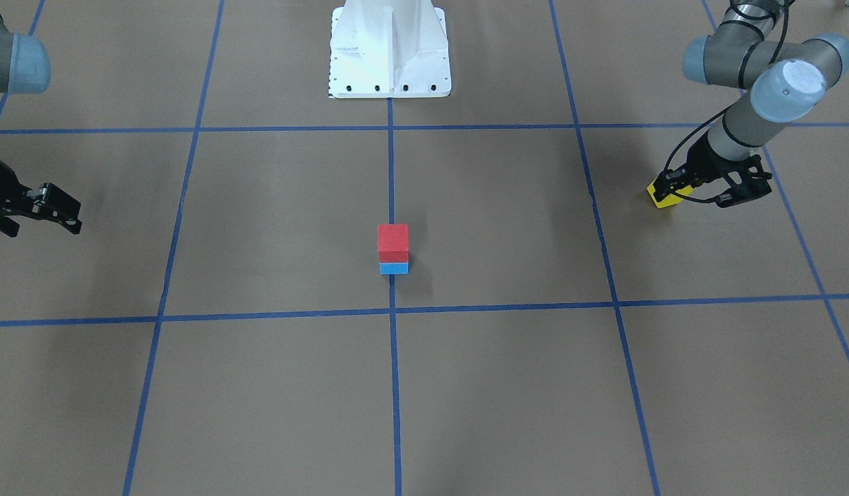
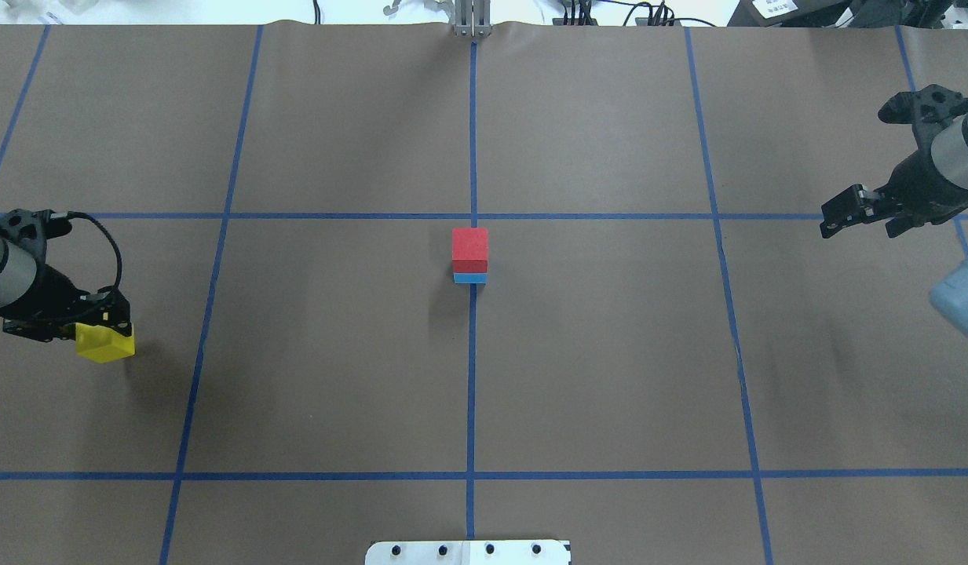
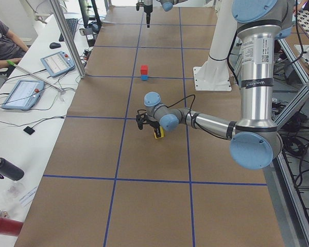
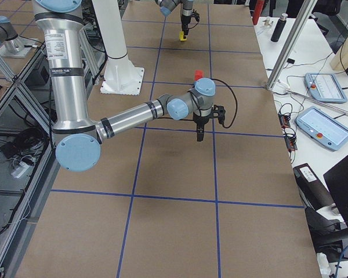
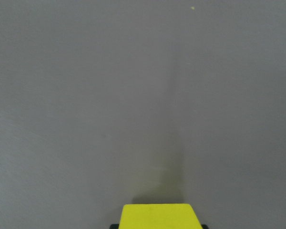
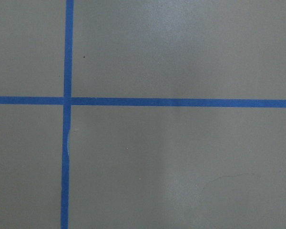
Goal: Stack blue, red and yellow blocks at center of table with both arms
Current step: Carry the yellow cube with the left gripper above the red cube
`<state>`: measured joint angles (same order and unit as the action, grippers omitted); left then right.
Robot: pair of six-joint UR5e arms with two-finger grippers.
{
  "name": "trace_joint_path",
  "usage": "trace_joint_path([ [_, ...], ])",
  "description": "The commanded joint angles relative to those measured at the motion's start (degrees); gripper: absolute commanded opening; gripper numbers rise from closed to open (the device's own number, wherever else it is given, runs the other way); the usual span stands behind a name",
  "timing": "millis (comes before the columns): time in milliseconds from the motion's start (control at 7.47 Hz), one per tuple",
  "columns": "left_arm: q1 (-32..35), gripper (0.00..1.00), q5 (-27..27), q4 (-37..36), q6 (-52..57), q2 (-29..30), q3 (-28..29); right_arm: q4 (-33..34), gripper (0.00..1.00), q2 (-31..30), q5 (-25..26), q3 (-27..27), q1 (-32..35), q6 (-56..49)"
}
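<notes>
A red block [image 2: 469,245] sits on a blue block [image 2: 469,278] at the table's center, on the middle tape line; the stack also shows in the front view [image 1: 392,239]. My left gripper [image 2: 99,333] is shut on the yellow block [image 2: 104,344] at the table's far left, at or just above the surface. The yellow block shows in the front view [image 1: 664,198] and at the bottom of the left wrist view [image 5: 156,215]. My right gripper [image 2: 856,224] hangs over the far right side, open and empty, well apart from the stack.
The white robot base [image 1: 390,55] stands at the robot's edge of the table. Blue tape lines [image 2: 473,392] form a grid on the brown surface. An operator [image 3: 2,43] and tablets [image 3: 23,92] are on a side bench off the table.
</notes>
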<state>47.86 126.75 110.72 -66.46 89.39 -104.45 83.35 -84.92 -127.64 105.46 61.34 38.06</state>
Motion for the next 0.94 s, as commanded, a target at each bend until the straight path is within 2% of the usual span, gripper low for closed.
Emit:
trace_joint_path([
  [0, -0.1, 0.00, 0.5, -20.4, 0.1, 18.2, -4.9, 0.0, 1.00, 0.0, -0.1, 0.1, 0.0, 0.0],
  [134, -2.3, 0.00, -0.9, -29.7, 0.1, 29.6, -4.1, 0.0, 1.00, -0.1, -0.1, 0.1, 0.0, 0.0],
  [268, -5.2, 0.00, -6.0, -32.7, 0.2, 37.8, -1.2, 0.0, 1.00, 0.0, 0.0, 0.2, 0.0, 0.0],
  [535, -6.4, 0.00, -7.2, -31.5, 0.9, 53.4, 15.5, 0.0, 1.00, 0.0, 0.0, 0.0, 0.0, 0.0],
  [669, -6.9, 0.00, -7.3, -28.9, 1.1, 58.0, 23.0, 0.0, 1.00, 0.1, 0.0, -0.1, 0.0, 0.0],
  [803, -7.0, 0.00, -7.3, -26.9, 4.8, 59.1, 26.6, 0.0, 1.00, 0.1, 0.0, -0.1, 0.0, 0.0],
])
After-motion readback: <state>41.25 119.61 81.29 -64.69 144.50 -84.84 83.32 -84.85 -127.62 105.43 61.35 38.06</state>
